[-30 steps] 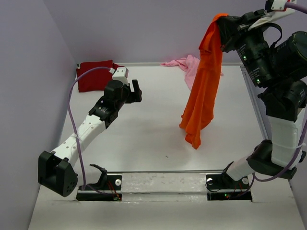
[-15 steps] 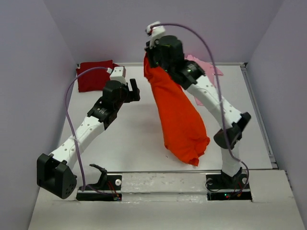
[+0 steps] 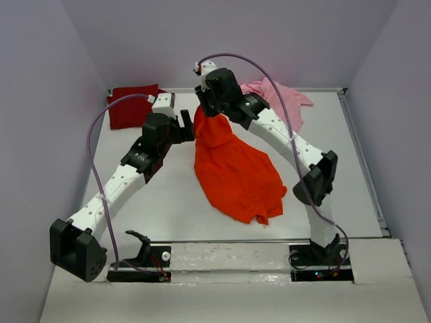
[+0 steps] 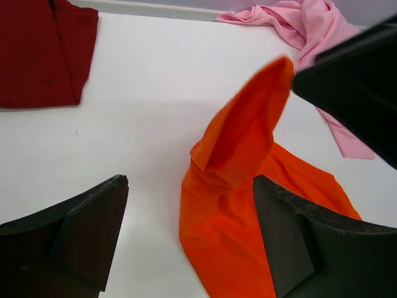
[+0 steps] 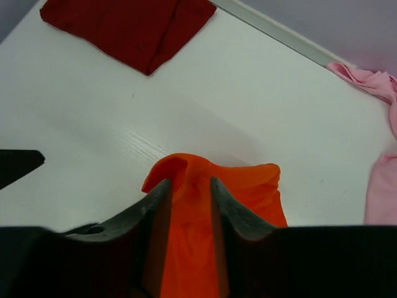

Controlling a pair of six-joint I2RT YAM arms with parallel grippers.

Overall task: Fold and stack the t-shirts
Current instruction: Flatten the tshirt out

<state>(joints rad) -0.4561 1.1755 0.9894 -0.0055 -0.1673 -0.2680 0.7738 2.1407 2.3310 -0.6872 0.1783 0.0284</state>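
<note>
Since a second ago our right gripper point(image 5: 189, 185) has swung down from high on the right, and the orange t-shirt point(image 3: 232, 168) now lies crumpled mid-bench point(image 3: 168, 195). That gripper pinches its raised far tip. Our left gripper point(image 4: 190, 181), spread wide, hovers just left of the orange t-shirt. Behind it lie the dark red t-shirt point(image 3: 131, 106), left, and the pink t-shirt point(image 3: 283, 101), right.
</note>
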